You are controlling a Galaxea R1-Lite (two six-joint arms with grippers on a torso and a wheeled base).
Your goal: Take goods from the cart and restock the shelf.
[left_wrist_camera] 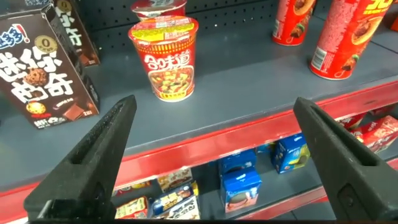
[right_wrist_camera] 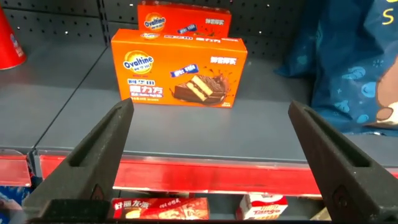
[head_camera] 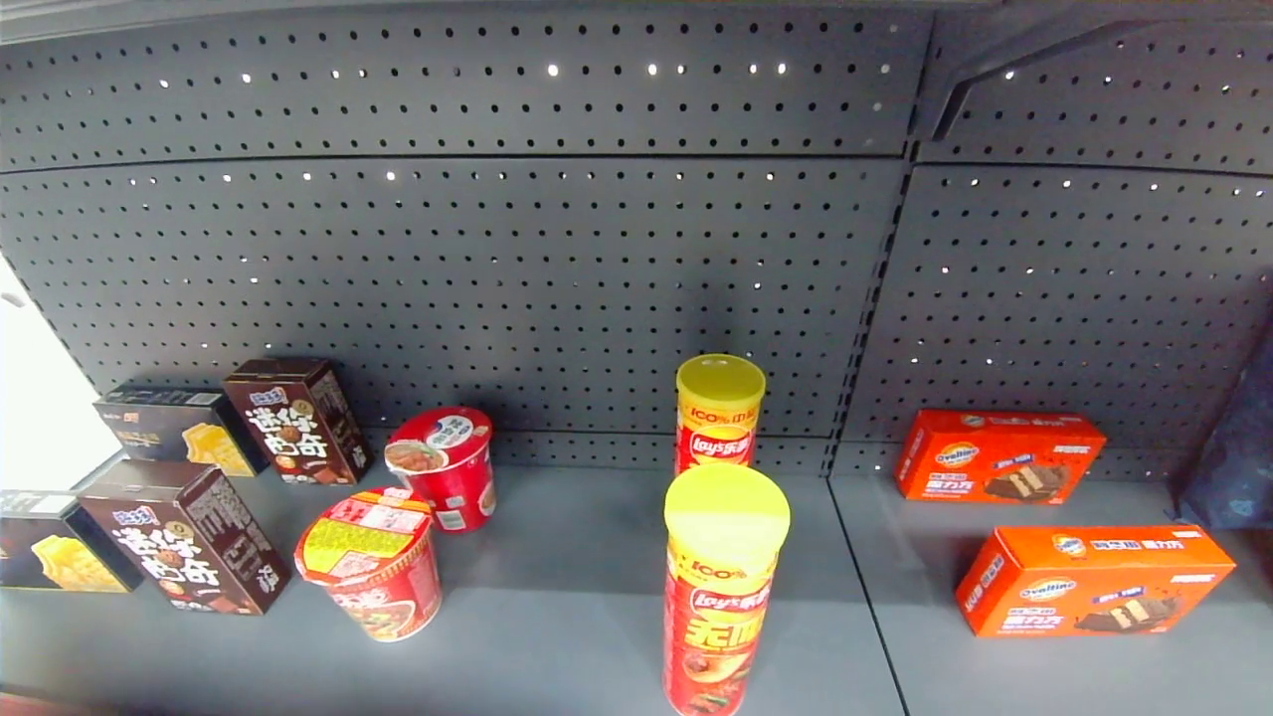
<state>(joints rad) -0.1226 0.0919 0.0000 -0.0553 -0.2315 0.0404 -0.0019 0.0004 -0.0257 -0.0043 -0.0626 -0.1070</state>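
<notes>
We've got both sets of jaws spread wide and holding nothing at the front edge of the shelf (head_camera: pixel 557 617), left gripper (left_wrist_camera: pixel 214 102) facing the noodle cup (left_wrist_camera: pixel 165 59), right gripper (right_wrist_camera: pixel 210 104) facing the near orange box (right_wrist_camera: pixel 179 71), so the next goods, we reckon, lie off at the cart.

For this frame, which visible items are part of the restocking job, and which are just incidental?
Job: shelf, chip cans, noodle cups, orange boxes, brown boxes; left pincer and right pincer, both open and empty.
Incidental: blue patterned fabric at the shelf's right end; packets on the lower tier.
</notes>
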